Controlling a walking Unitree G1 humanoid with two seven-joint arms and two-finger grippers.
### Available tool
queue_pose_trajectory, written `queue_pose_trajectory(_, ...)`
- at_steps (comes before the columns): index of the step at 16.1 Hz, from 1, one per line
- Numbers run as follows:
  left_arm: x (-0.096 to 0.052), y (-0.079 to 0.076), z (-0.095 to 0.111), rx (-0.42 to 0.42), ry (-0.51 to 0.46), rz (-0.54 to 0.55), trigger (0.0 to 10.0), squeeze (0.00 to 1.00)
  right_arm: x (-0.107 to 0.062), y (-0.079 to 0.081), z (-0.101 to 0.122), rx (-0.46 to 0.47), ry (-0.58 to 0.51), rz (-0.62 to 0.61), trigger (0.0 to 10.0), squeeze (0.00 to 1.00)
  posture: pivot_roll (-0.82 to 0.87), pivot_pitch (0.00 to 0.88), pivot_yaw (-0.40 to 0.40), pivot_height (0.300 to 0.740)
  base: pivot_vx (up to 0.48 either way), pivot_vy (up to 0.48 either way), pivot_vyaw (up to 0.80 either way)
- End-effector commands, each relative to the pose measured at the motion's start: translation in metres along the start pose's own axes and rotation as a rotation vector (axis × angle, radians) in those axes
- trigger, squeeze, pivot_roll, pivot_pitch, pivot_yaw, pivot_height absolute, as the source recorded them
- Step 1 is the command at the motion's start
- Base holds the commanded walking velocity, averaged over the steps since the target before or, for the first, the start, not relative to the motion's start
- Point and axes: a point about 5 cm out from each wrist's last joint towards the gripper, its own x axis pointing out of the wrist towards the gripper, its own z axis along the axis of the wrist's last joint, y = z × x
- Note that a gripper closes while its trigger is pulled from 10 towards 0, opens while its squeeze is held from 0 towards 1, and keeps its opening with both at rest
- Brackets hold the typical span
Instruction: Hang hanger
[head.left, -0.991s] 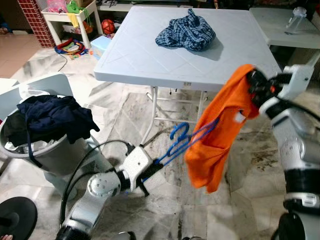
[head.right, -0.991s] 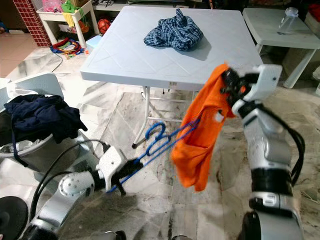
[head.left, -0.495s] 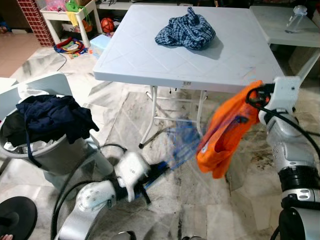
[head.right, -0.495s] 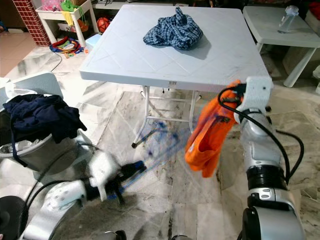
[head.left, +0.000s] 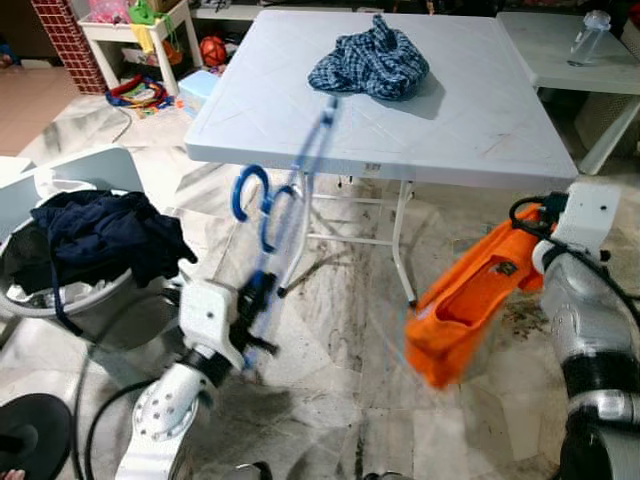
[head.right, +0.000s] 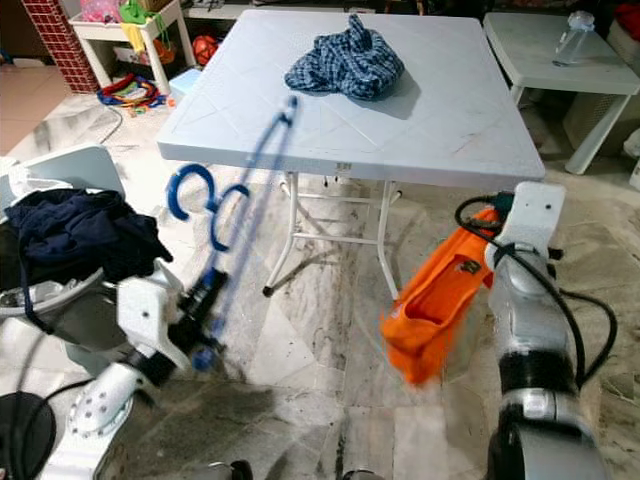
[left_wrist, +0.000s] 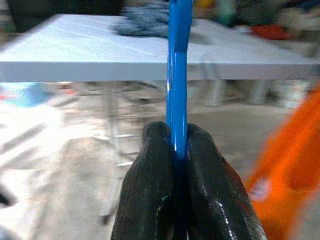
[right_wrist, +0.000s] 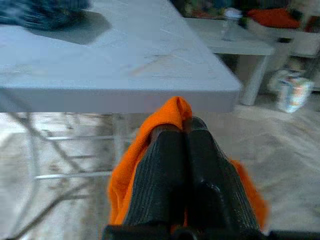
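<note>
Beside the table (head.left: 300, 120), left pincer (left_wrist: 172, 150) raising hanger (head.left: 262, 205), right pincer (right_wrist: 185, 145) gripping orange garment (head.left: 470, 300)

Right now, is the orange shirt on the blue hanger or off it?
Off it. The orange shirt hangs from the right gripper, while the left gripper holds the blue hanger apart.

The left tool (head.right: 200, 300) grips blue hangers (head.right: 230, 200); the right tool (head.right: 487, 222) clamps an orange garment (head.right: 435, 305).
</note>
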Motion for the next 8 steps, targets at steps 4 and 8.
queue_pose_trajectory(4,0.004,0.001,-0.001,0.033,0.029,0.091,10.0,0.00,-0.022,0.024,0.017,0.092,-0.167,0.202,0.0,0.00,0.03,0.086,-0.022,0.740,0.000,0.000,0.00)
queue_pose_trajectory(8,0.015,0.005,0.018,0.029,-0.058,0.146,10.0,0.00,-0.045,0.046,0.047,0.176,-0.343,0.331,0.0,0.00,0.03,0.074,-0.016,0.740,0.000,0.000,0.00)
